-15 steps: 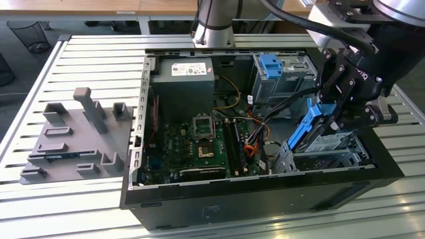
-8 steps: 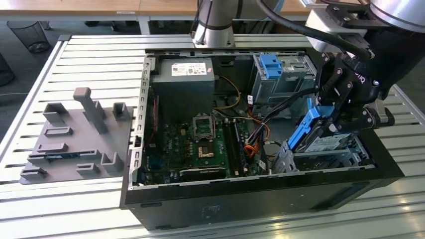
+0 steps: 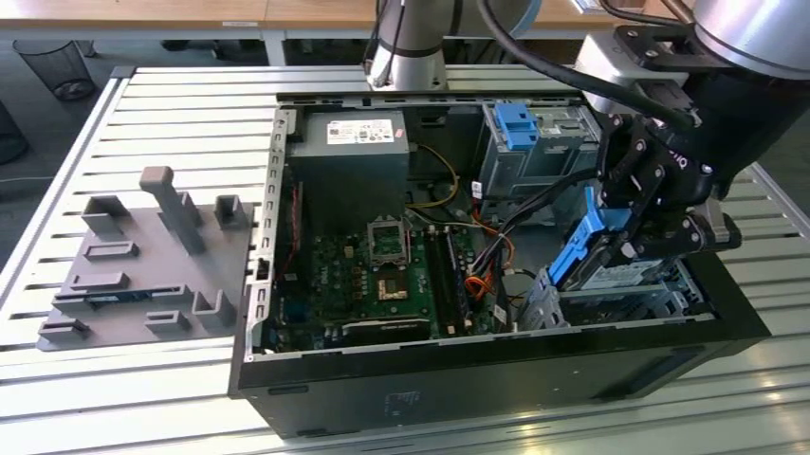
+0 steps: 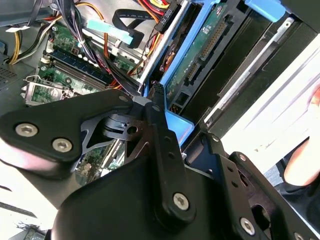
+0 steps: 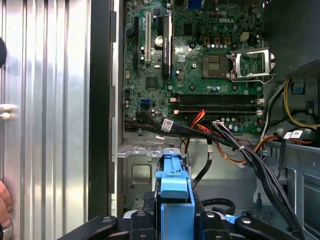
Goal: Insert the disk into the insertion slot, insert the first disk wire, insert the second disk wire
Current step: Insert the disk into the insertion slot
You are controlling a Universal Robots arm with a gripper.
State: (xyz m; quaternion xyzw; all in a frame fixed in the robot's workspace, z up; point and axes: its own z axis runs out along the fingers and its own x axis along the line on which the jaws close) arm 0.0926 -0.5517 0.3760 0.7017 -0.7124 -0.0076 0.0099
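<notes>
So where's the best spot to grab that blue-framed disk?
Probably at the top end of its blue bracket, coming from above. The disk stands on edge over the insertion slot, so that end is the free one. The gripper pinches it there.

No text clear enough to read out except "DELL" on the green motherboard. White label on the power supply, print too fine to tell. Small white tags on the cable bundle, equally illegible.
</notes>
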